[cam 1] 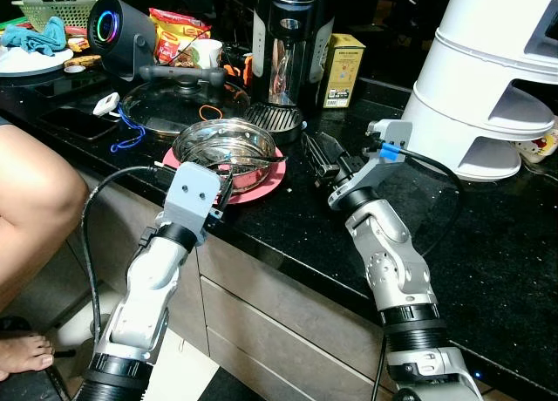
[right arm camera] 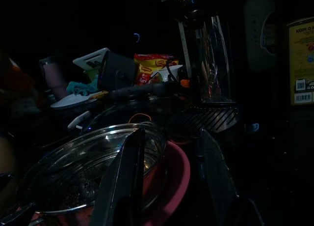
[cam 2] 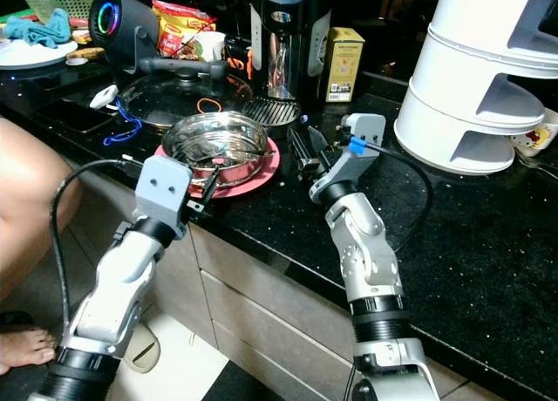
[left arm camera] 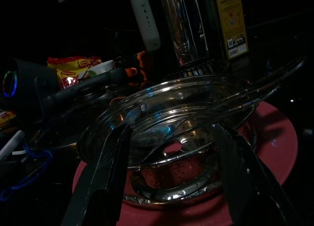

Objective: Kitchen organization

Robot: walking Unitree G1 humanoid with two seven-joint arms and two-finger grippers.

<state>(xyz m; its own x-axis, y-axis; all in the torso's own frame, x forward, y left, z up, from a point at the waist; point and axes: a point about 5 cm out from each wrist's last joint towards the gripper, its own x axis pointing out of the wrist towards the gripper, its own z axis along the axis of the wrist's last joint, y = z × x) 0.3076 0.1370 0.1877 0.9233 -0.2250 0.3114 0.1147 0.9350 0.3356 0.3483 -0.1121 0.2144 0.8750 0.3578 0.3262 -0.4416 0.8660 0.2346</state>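
Note:
A shiny steel pot sits on a pink plate [cam 1: 272,176] near the front edge of the black counter [cam 1: 488,244]. A steel utensil [left arm camera: 265,81] lies across the pot. My left gripper [cam 1: 224,188] is at the pot's near-left rim, open; in the left wrist view its fingers [left arm camera: 105,177] stand wide apart with the pot [left arm camera: 171,118] just ahead of them. My right gripper [cam 1: 319,159] hovers low over the counter just right of the plate, open, pointing toward the coffee machine, nothing held.
Behind the pot lie a glass-lidded pan [cam 1: 179,91], a ribbed black disc [cam 1: 272,118], a dark coffee machine [cam 1: 292,35] and a yellow box [cam 1: 342,70]. A tall white stacked container [cam 1: 488,78] stands at the right. A person's leg [cam 1: 26,209] is at the left, beside the drawers [cam 1: 261,305].

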